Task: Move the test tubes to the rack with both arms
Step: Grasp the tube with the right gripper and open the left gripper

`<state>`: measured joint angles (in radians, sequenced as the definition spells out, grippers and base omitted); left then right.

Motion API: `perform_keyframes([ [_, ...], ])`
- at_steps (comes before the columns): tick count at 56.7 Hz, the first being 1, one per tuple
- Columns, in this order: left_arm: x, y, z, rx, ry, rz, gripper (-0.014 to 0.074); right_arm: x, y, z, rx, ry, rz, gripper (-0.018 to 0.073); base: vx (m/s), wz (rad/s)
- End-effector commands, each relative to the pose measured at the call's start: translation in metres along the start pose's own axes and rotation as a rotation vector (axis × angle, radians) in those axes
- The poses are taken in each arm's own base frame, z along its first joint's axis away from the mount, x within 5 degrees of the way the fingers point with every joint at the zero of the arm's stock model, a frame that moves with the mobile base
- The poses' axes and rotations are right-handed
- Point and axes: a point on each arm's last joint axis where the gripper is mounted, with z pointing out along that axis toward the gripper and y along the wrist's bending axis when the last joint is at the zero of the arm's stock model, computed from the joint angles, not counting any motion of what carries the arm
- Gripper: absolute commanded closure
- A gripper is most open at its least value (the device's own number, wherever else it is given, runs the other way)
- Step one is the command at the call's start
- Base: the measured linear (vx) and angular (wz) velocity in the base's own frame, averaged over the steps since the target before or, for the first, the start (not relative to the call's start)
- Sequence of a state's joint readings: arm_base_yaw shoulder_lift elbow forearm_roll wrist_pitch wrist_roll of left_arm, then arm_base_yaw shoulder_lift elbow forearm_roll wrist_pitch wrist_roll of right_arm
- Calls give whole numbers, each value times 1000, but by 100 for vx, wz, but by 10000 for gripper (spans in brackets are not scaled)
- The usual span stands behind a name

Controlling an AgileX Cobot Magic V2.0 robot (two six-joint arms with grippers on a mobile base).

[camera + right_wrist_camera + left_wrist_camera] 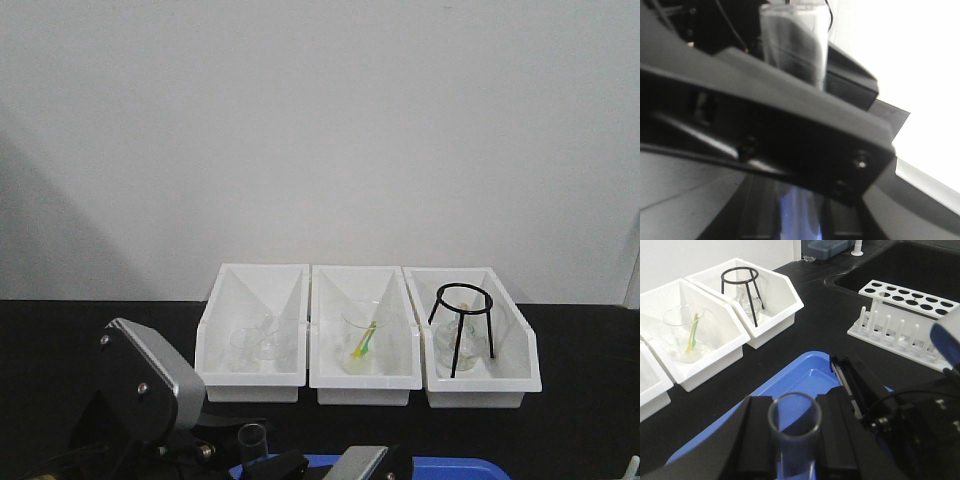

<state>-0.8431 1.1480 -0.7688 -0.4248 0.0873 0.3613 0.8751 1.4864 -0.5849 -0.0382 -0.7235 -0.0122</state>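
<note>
A clear test tube (793,455) stands upright between the black fingers of my left gripper (794,415), which is shut on it; its open rim (254,432) shows at the bottom of the front view. The white rack (905,315) stands to the right on the black counter, its holes showing nothing in them. My right gripper (800,216) reaches in under the left gripper's body. The tube's lower part lies blurred between its fingers (760,210), and contact is unclear. The tube's upper part (795,45) rises above.
A blue tray (810,375) lies under both grippers. Three white bins (365,385) line the back: one holds a beaker (685,332) with yellow-green sticks, another a black tripod ring (742,287). A sunken basin (920,265) lies behind the rack.
</note>
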Motion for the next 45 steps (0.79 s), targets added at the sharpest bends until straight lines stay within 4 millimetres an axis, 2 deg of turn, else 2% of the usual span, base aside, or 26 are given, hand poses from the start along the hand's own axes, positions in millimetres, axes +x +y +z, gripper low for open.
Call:
perform_keyframes([
  [1, -21, 0, -7, -18, -125, -14, 314, -22, -2, -1, 14, -116, 13, 570, 0, 0],
  [10, -22, 0, -8, -22, -136, -14, 165, -22, -3, -1, 14, -116, 31, 570, 0, 0],
  [17, -28, 1, -14, -35, -189, 1, 111, -22, -3, 0, 14, -115, 31, 570, 0, 0],
  [23, -39, 1, -26, -42, -260, 5, 108, -22, -3, 0, 14, -115, 31, 568, 0, 0],
  [34, -57, 3, -63, -53, -382, 22, 113, -22, -3, 0, 22, -113, 41, 567, 0, 0],
  [40, -57, 8, -82, -72, -383, 20, 143, -21, -6, -1, 45, -111, 56, 567, 0, 0],
  [45, -54, 15, -94, -106, -340, 43, 209, -22, -11, -1, 85, -119, 77, 566, 0, 0],
])
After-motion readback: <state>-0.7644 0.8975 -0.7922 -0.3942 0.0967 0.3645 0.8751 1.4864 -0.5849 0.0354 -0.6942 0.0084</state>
